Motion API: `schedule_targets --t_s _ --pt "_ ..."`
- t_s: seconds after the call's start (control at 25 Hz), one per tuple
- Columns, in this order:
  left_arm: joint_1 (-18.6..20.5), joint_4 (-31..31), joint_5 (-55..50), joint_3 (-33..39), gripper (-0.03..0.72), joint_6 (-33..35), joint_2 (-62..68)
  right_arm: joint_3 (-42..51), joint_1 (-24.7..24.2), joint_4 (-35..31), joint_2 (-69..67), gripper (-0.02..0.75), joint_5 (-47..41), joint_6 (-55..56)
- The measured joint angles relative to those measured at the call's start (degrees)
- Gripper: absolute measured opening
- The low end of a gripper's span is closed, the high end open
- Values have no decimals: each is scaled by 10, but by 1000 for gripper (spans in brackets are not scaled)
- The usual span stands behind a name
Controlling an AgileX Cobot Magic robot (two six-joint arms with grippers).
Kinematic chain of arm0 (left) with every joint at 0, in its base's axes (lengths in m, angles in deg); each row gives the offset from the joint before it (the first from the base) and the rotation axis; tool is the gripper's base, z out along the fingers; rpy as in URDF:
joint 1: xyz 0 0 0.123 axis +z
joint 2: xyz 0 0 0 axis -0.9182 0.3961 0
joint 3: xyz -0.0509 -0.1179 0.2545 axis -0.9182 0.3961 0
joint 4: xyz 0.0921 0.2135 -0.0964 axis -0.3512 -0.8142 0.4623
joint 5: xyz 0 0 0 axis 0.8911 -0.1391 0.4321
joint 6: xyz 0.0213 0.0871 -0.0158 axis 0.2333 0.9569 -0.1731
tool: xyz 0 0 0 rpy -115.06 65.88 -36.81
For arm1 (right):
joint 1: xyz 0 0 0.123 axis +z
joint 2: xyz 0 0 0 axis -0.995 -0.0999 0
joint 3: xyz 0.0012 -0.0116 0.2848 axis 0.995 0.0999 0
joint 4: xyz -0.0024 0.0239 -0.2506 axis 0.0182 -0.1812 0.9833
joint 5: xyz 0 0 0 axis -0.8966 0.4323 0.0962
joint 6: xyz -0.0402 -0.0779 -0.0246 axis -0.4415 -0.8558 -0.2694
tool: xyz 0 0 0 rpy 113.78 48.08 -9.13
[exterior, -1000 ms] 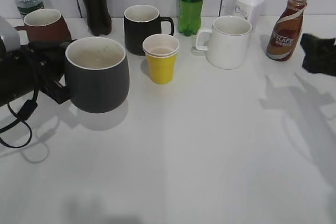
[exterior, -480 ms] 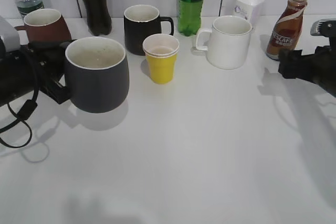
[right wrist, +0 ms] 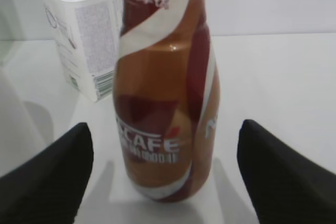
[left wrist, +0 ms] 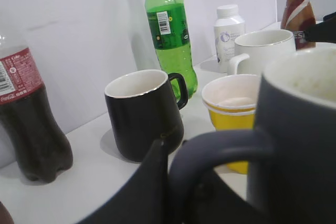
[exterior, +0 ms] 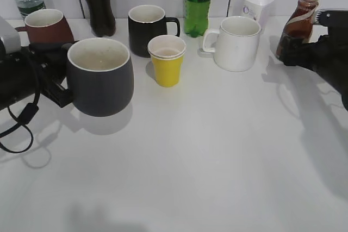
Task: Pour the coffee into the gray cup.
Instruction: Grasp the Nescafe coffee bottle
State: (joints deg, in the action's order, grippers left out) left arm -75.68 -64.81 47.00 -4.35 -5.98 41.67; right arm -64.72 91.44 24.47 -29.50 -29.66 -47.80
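Brown coffee in its small curvy labelled bottle [right wrist: 165, 103] stands upright on the white bench [exterior: 206, 150], between the spread right gripper [right wrist: 164, 174], ungrasped. Next: pinch, lift, carry to the squat dark gray cup [exterior: 100, 77], whose handle the left gripper [left wrist: 173, 192] clasps.

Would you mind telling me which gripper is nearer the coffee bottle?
Right. The right gripper is open with the coffee bottle between its fingers; the left gripper is across the table, at the gray cup.

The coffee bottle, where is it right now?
In the exterior view, the coffee bottle stands at the back right of the table, beside the white bottle, with the right gripper open around it.
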Motion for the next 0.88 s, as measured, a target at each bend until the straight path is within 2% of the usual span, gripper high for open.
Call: schedule_targets --t_s 0.88 --pt "0 0 0 0 42 0 0 -144 0 -27 -129 650 19 -1"
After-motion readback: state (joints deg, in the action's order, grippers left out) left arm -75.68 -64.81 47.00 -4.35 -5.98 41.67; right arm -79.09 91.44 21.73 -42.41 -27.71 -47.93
